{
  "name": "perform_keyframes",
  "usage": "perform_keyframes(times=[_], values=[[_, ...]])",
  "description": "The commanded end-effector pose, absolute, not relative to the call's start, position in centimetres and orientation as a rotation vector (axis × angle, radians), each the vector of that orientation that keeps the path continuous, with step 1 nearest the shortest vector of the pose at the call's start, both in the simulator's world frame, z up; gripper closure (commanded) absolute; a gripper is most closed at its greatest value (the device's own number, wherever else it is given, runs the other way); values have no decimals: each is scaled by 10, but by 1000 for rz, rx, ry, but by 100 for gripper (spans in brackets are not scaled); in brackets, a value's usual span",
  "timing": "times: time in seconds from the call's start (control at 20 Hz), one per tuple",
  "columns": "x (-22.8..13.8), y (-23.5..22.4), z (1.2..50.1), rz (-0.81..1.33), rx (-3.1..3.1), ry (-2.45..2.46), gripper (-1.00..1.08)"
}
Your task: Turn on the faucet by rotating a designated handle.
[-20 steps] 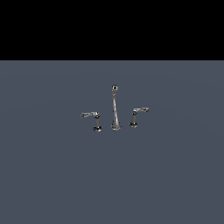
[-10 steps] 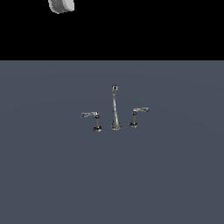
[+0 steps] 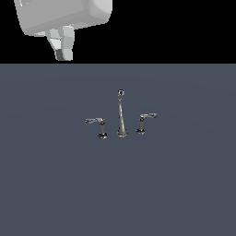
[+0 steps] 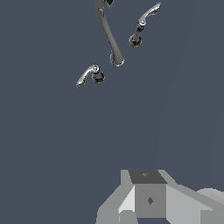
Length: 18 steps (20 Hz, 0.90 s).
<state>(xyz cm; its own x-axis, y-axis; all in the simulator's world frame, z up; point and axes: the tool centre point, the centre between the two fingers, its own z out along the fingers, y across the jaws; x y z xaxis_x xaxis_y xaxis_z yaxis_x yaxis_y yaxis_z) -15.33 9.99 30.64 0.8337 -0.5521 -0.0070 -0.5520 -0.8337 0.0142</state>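
While end effector [image 3: 63,54] hangs high at exterior view's upper left, finger spread unclear, faucet [image 3: 121,113] stands mid-bench [image 3: 184,184]; level-lever handle [image 3: 98,125] left of spout, well apart from end effector.

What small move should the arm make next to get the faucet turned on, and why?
Probably lower the hand toward the level-lever handle on the exterior view's left of the spout. The hand hangs high above the surface, far from the faucet, touching nothing.
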Motion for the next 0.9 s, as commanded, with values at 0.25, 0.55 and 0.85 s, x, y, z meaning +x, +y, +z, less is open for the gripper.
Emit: perform_keyframes(times=[0.25, 0.55, 0.85], values=[[-120, 116, 265, -16, 2929, -1123, 108], [-94, 124, 234, -14, 2867, -1282, 108], [-67, 129, 205, -12, 2797, -1431, 108]])
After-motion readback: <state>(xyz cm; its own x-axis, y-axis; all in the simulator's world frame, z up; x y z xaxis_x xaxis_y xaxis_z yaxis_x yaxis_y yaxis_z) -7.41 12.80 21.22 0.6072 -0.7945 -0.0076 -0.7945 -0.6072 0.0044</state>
